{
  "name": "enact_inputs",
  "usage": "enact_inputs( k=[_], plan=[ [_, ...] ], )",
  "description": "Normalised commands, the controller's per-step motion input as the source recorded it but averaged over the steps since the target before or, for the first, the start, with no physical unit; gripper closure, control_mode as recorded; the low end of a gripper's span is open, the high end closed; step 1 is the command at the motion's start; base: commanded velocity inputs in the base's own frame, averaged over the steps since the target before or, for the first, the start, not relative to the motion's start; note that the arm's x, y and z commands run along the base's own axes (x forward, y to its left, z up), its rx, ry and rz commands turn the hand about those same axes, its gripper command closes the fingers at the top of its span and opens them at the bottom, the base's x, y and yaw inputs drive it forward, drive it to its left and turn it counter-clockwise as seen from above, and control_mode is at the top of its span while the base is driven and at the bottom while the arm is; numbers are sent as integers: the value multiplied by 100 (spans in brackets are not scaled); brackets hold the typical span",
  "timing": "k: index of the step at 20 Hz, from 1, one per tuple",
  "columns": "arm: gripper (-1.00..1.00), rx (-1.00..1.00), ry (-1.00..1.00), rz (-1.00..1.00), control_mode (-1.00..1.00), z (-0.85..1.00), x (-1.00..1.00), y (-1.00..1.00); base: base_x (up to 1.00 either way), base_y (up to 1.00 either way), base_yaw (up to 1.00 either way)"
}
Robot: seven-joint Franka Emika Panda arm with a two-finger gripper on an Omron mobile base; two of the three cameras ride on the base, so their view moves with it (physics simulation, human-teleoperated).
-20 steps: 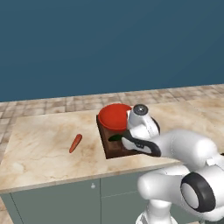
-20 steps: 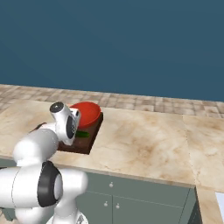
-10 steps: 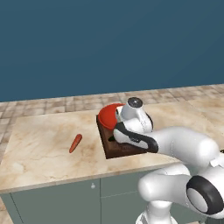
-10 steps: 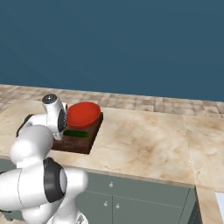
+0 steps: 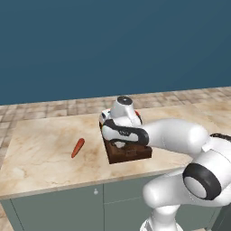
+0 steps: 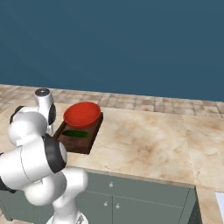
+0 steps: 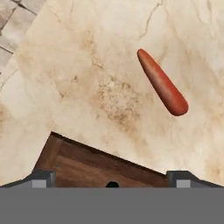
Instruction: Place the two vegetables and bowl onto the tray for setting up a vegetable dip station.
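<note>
Two items, bowl (image 6: 82,114) and cucumber (image 6: 75,133), look loaded on the tray (image 6: 83,144); gripper (image 7: 112,178) spread wide, empty, probably heading for the carrot (image 7: 162,82) next.

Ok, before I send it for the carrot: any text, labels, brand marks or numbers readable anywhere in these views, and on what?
None. No readable text on the tray, the red bowl, the cucumber, the carrot, the marble counter or the cabinet fronts. The open gripper bears no markings either.
</note>
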Motion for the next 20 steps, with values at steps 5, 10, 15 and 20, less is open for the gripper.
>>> enact_inputs(
  k=[5,10,15,20],
  plan=[
    [-100,-6,3,21,-100,-16,18,75,0,0,0],
    [-100,-8,2,23,-100,-4,23,66,0,0,0],
    [-100,-5,-1,20,-100,-14,32,46,0,0,0],
    [-100,-6,-1,14,-100,-26,19,28,0,0,0]
  ],
)
